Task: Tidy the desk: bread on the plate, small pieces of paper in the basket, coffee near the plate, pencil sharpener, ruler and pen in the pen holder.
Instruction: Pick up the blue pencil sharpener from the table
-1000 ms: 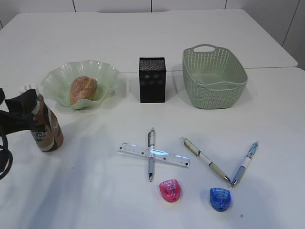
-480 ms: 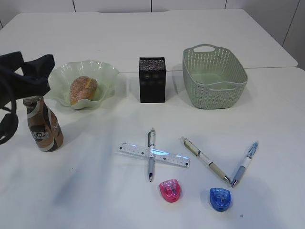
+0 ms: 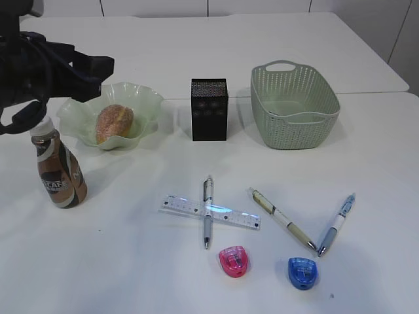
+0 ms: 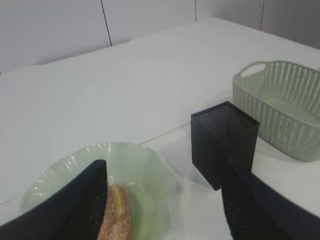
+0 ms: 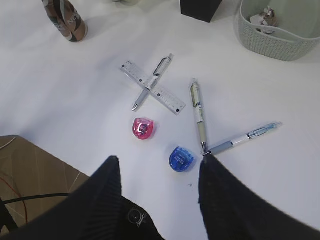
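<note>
Left tool (image 4: 160,200) upper left above plate (image 3: 147,104), wide apart, empty; right tool (image 5: 159,172) likewise parted, empty.

Pale panelled wall (image 3: 157,6) with dark vertical seams across top of frame. Second white table (image 3: 196,52) abuts behind. Brown floor (image 5: 30,165) at lower left, right wrist view.

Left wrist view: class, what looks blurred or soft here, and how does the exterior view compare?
Left wrist view: the pincer fingers and bread are blurred, the pen holder fairly sharp. Exterior view: ruler sharp, with glare.
</note>
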